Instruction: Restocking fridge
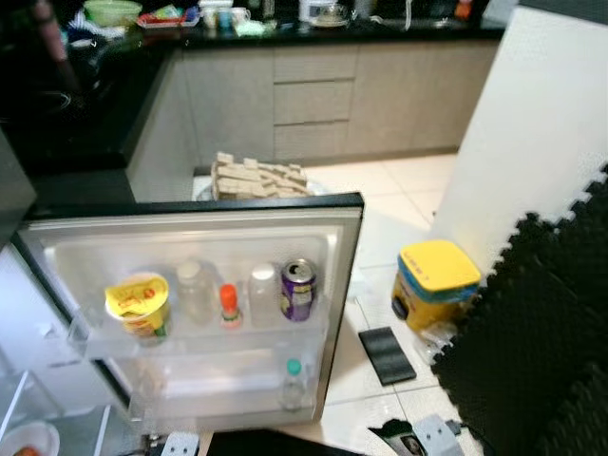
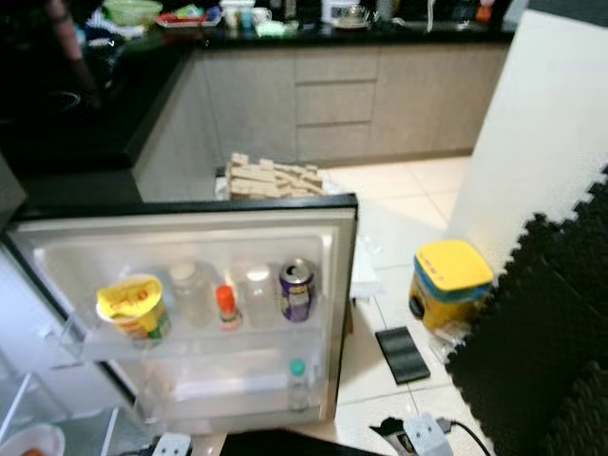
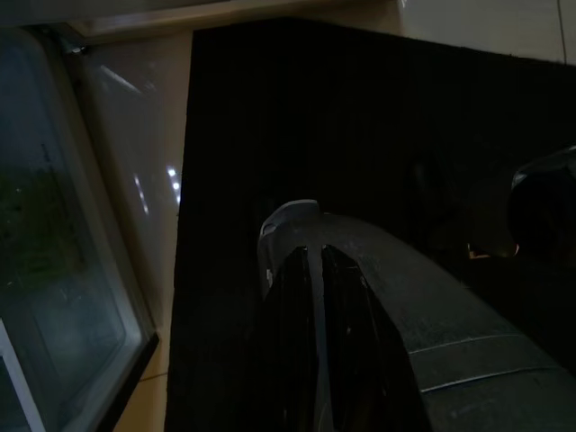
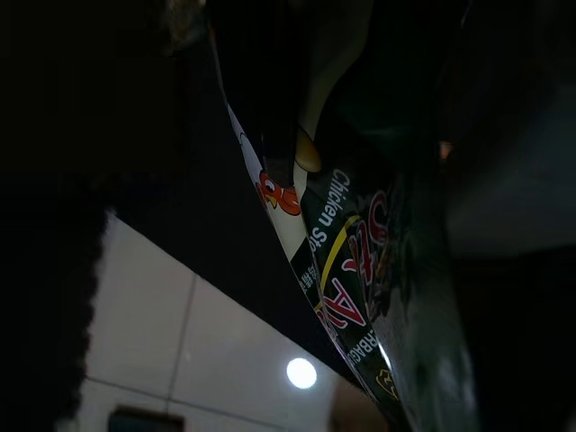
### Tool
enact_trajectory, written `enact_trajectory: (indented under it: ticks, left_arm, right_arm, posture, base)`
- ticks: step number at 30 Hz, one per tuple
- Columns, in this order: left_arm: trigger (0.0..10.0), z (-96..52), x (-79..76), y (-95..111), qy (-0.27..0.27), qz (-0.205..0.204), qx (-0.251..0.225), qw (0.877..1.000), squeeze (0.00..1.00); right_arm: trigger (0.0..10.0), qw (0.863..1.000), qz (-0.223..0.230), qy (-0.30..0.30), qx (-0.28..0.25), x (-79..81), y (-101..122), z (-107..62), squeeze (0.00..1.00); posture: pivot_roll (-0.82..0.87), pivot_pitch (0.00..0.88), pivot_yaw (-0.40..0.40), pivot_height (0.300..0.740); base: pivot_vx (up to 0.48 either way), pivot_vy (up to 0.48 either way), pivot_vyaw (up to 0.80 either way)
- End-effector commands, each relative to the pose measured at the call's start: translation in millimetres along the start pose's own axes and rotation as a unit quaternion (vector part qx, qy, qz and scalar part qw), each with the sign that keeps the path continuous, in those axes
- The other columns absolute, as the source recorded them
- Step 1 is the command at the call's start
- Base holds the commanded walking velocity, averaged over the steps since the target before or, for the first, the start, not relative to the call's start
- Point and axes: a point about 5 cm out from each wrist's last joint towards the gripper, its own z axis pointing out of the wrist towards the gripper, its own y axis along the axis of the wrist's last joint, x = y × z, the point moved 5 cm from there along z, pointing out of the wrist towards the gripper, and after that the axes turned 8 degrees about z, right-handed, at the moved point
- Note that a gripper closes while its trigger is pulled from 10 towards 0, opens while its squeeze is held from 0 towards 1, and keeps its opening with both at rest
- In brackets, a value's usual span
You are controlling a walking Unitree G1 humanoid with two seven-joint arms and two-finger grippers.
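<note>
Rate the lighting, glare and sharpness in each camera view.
Eye views: evenly lit, slightly soft; the white open fridge door looks washed out, the black foam mat is featureless. Left wrist view: dim, with glare streaks on floor tile. Right wrist view: very dark, a black printed noodle packet blurred close-up, one lamp reflection on tile.

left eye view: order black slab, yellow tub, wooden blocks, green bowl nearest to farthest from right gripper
From right gripper, bottom edge:
1. black slab, floor ahead
2. yellow tub, by white wall
3. wooden blocks, behind fridge door
4. green bowl, far counter
</note>
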Motion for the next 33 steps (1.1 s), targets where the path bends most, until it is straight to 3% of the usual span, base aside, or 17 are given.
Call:
enact_trajectory:
  ticks: [1, 3, 6, 9, 11, 13, 14, 16, 18, 21, 23, 24, 26, 30, 32, 33]
  left_arm:
    - [10.0, -2.5, -3.7, -16, -0.005, -0.005, 0.027, 1.000, 0.00]
    - [10.0, -2.8, -3.1, -16, -0.004, -0.005, 0.026, 1.000, 0.00]
    - [10.0, -2.9, -2.5, -16, -0.002, -0.005, 0.025, 1.000, 0.00]
    - [10.0, -4.1, 4.0, -15, 0.009, -0.013, 0.019, 1.000, 0.00]
    - [10.0, -4.1, 4.0, -15, 0.009, -0.013, 0.019, 1.000, 0.00]
    - [10.0, -5.3, 9.8, -14, 0.017, -0.015, 0.019, 1.000, 0.00]
    - [10.0, -5.3, 9.8, -14, 0.017, -0.015, 0.019, 1.000, 0.00]
    - [10.0, -6.2, 14.3, -13, 0.024, -0.018, 0.016, 0.999, 0.00]
    - [10.0, -6.5, 15.6, -12, 0.026, -0.020, 0.014, 0.999, 0.00]
    - [10.0, -6.3, 17.8, -2, 0.021, -0.031, -0.014, 0.999, 0.00]
    - [10.0, -6.7, 19.3, 5, 0.014, -0.035, -0.034, 0.999, 0.00]
    - [10.0, -6.7, 19.3, 5, 0.014, -0.035, -0.034, 0.999, 0.00]
    - [10.0, -9.0, 26.4, 20, 0.008, -0.039, -0.073, 0.997, 0.00]
    - [10.0, -11.2, 31.7, 29, 0.004, -0.041, -0.096, 0.995, 0.00]
    - [10.0, -25.5, 54.0, 61, -0.025, -0.017, -0.172, 0.985, 0.00]
    - [10.0, -29.1, 58.6, 66, -0.031, -0.007, -0.183, 0.983, 0.00]
  right_arm:
    - [10.0, 0.999, -0.022, 0.015, -0.038, 5.2, 24, 3.2, 0.00]
    - [10.0, 0.996, -0.024, 0.040, -0.078, 9.9, 48, 4.2, 0.00]
    - [10.0, 0.994, -0.023, 0.054, -0.096, 12.6, 59, 4.1, 0.00]
    - [10.0, 0.982, -0.029, 0.117, -0.148, 27.2, 93, 1.5, 0.00]
    - [10.0, 0.982, -0.029, 0.117, -0.148, 27.2, 93, 1.5, 0.00]
    - [10.0, 0.969, -0.043, 0.179, -0.165, 43.2, 108, -2.1, 0.00]
    - [10.0, 0.969, -0.043, 0.179, -0.165, 43.2, 108, -2.1, 0.00]
    - [10.0, 0.953, -0.049, 0.241, -0.179, 59.6, 121, -7.4, 0.00]
    - [10.0, 0.945, -0.050, 0.265, -0.187, 66.0, 127, -10.2, 0.00]
    - [10.0, 0.915, -0.053, 0.334, -0.219, 85.1, 151, -22.0, 0.00]
    - [10.0, 0.902, -0.064, 0.359, -0.232, 92.8, 160, -27.9, 0.00]
    - [10.0, 0.902, -0.064, 0.359, -0.232, 92.8, 160, -27.9, 0.00]
    - [10.0, 0.887, -0.080, 0.384, -0.245, 100.8, 170, -35.6, 0.00]
    - [10.0, 0.880, -0.088, 0.394, -0.250, 103.6, 173, -38.8, 0.00]
    - [10.0, 0.870, -0.098, 0.411, -0.253, 106.8, 177, -44.3, 0.00]
    - [10.0, 0.870, -0.099, 0.413, -0.252, 107.1, 177, -45.0, 0.00]
  posture:
    - [0.03, 0.000, -0.025, 0.740]
    - [0.03, 0.000, -0.025, 0.740]
    - [0.03, 0.000, -0.025, 0.740]
    - [0.03, 0.000, -0.024, 0.740]
    - [0.03, 0.000, -0.024, 0.740]
    - [0.03, 0.000, -0.024, 0.740]
    - [0.03, 0.000, -0.024, 0.740]
    - [0.03, 0.000, -0.024, 0.740]
    - [0.03, 0.000, -0.024, 0.740]
    - [0.03, 0.000, -0.024, 0.740]
    - [0.03, 0.000, -0.024, 0.740]
    - [0.03, 0.000, -0.024, 0.740]
    - [0.03, 0.000, -0.026, 0.740]
    - [0.03, 0.000, -0.030, 0.740]
    - [0.03, 0.000, -0.034, 0.740]
    - [0.03, 0.000, -0.034, 0.740]
  base:
    - [0.000, 0.000, 0.00]
    - [0.000, 0.000, 0.00]
    - [0.000, 0.000, 0.00]
    - [0.000, 0.000, 0.00]
    - [0.000, 0.000, 0.00]
    - [0.000, 0.000, 0.00]
    - [0.000, 0.000, 0.00]
    - [0.000, 0.000, 0.00]
    - [0.000, 0.000, 0.00]
    - [0.000, 0.000, 0.00]
    - [0.000, 0.000, 0.00]
    - [0.000, 0.000, 0.00]
    - [0.000, 0.000, 0.00]
    - [0.000, 0.000, 0.00]
    - [0.000, 0.000, 0.00]
    - [0.000, 0.000, 0.00]
